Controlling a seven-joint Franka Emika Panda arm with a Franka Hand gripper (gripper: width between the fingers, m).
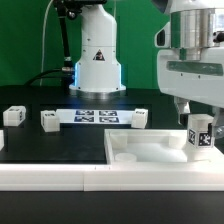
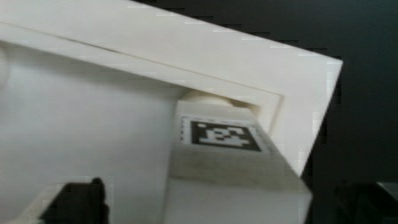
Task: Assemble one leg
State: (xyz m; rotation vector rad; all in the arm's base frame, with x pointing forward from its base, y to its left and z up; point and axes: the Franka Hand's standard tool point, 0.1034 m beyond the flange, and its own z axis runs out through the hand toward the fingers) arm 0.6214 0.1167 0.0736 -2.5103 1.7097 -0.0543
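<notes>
- The hand hangs at the exterior view's right, above the leg; it stands open, not clasping the post.
- In the wrist view a dark finger shows at the frame's edge, apart from the tagged leg.
- The leg stands upright on the white panel, at its corner nearest the exterior view's right, tag facing the camera.
- Three other legs lie well apart on the black worktop, in a row with the marker board.
</notes>
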